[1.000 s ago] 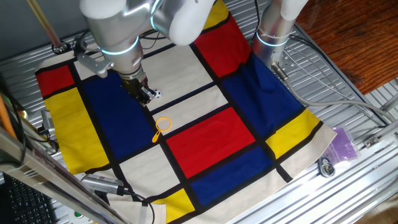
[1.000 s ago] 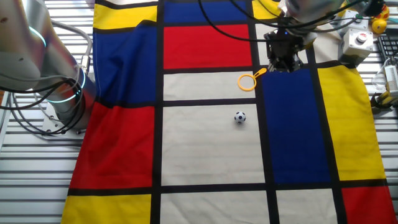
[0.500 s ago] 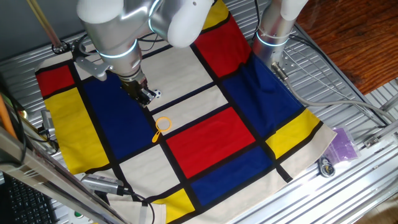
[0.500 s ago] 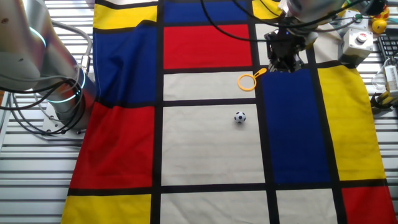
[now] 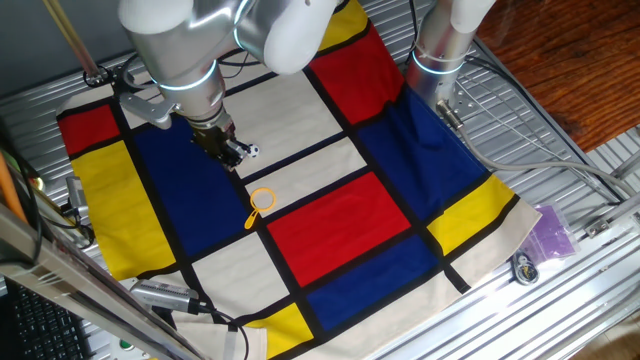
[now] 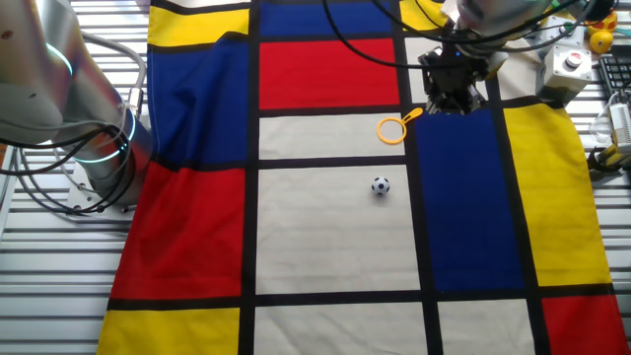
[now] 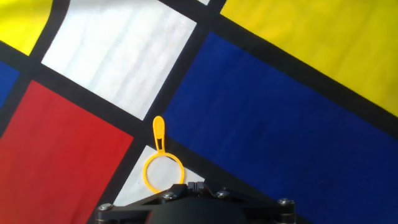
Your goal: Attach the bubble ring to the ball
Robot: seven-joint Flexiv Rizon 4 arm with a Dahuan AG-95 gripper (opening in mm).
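The orange-yellow bubble ring (image 5: 253, 214) lies flat on the checked cloth, where a white patch meets black lines. It also shows in the other fixed view (image 6: 404, 120) and in the hand view (image 7: 160, 149), its handle pointing away from the hand. The small white ball with dark marks (image 6: 381, 185) rests on the big white patch, apart from the ring; in one fixed view the ball (image 5: 254, 151) shows right beside the fingers. My gripper (image 5: 232, 152) hovers above the cloth near the ring's loop end. Its jaws (image 7: 196, 185) stand together, holding nothing.
The cloth (image 6: 325, 247) of red, blue, yellow and white patches covers the table. A second arm's base (image 5: 440, 50) stands at the cloth's edge (image 6: 99, 148). A box with a red button (image 6: 570, 61) and a purple bag (image 5: 552, 232) lie off the cloth.
My arm has shifted very slightly up and to the left in one fixed view. The ring and the ball have not moved.
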